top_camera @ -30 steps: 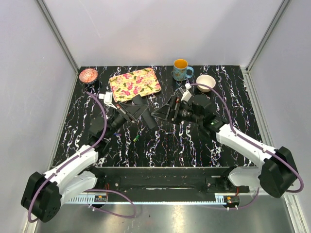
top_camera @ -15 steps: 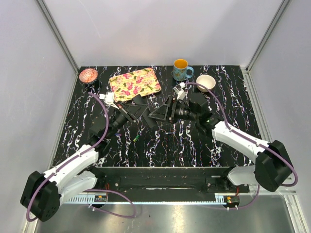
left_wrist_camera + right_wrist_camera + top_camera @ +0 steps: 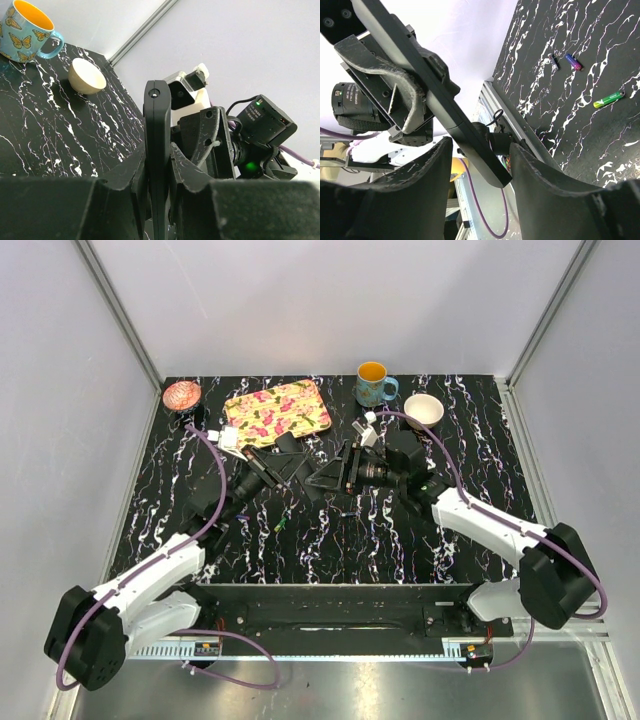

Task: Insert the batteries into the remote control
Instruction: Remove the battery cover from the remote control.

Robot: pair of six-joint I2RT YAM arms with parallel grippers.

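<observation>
My left gripper (image 3: pixel 157 170) is shut on the remote control (image 3: pixel 157 135), a slim black bar held edge-on and lifted off the table. In the top view the left gripper (image 3: pixel 283 462) and right gripper (image 3: pixel 326 478) meet at mid-table with the remote (image 3: pixel 306 487) between them. In the right wrist view the remote's free end (image 3: pixel 485 160) lies between my open right gripper's (image 3: pixel 480 170) fingers, with a gap on each side. Three batteries lie on the table: a dark one (image 3: pixel 553 61), a blue one (image 3: pixel 572 62) and a green one (image 3: pixel 609 99), the green also in the top view (image 3: pixel 281 526).
A floral tray (image 3: pixel 278 408) lies at the back, with a pink dish (image 3: pixel 182 395) at the back left. A butterfly mug (image 3: pixel 373 383) and a white bowl (image 3: pixel 423 410) stand at the back right, behind the right arm.
My right gripper has moved left until its fingers straddle the remote's end. My left gripper has barely moved with the remote in it.
</observation>
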